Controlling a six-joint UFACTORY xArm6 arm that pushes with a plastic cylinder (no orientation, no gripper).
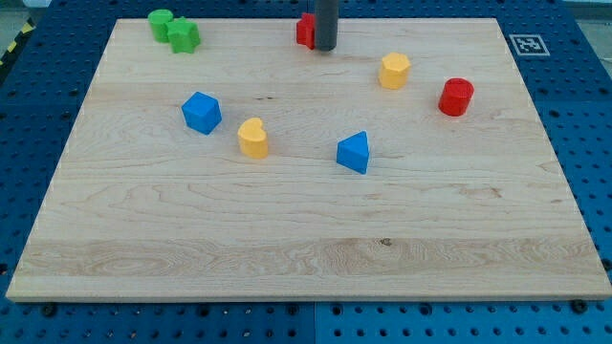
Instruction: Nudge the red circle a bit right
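Near the view's top edge of the wooden board (306, 258), my tip (325, 48) stood just right of a red block (305, 31), touching it or nearly so, its shape partly hidden by the rod. No claw was fitted, only the straight dark rod, so nothing was grasped. The red circle (456, 96) sat well apart toward the view's right, with a yellow hexagon-like block (394, 71) near it on its upper left. Two green blocks (173, 30) huddled together at the top left corner. A blue cube (202, 113) and a yellow heart-shaped block (253, 138) lay left of centre, and a blue triangular block (354, 153) rested near the middle. A printed marker tag (527, 44) lay off the board's top right corner.
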